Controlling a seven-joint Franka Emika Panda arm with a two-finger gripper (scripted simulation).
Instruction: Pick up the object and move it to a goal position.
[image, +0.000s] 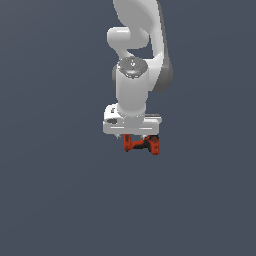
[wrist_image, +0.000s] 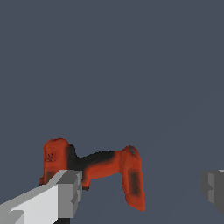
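— Claw (wrist_image: 142, 188) first: what is it doing?

— Fingers (wrist_image: 61, 194) stand wide apart, gripping nothing. In the wrist view one grey pad sits right beside the drill (wrist_image: 98, 168), near its black handle; the other pad is well off to the far side, with bare floor between it and the drill.

— So the drill is not centred?

— No, it lies nearer one finger. In the exterior view it shows just under the white claw (image: 132, 134), lying on its side on the grey floor (image: 50, 200), red ends out and black middle between.

— Which step is this?

— I judge it the approach, just before the grasp. Whether the finger already touches the drill I cannot tell.

— What does the next move need?

— Probably a small sideways shift to centre the handle, a little more descent, then closing. Closing off-centre might push the drill along the floor.

— Room to move?

— Plenty. No edges, walls or other things show anywhere around; no goal marker is visible either.
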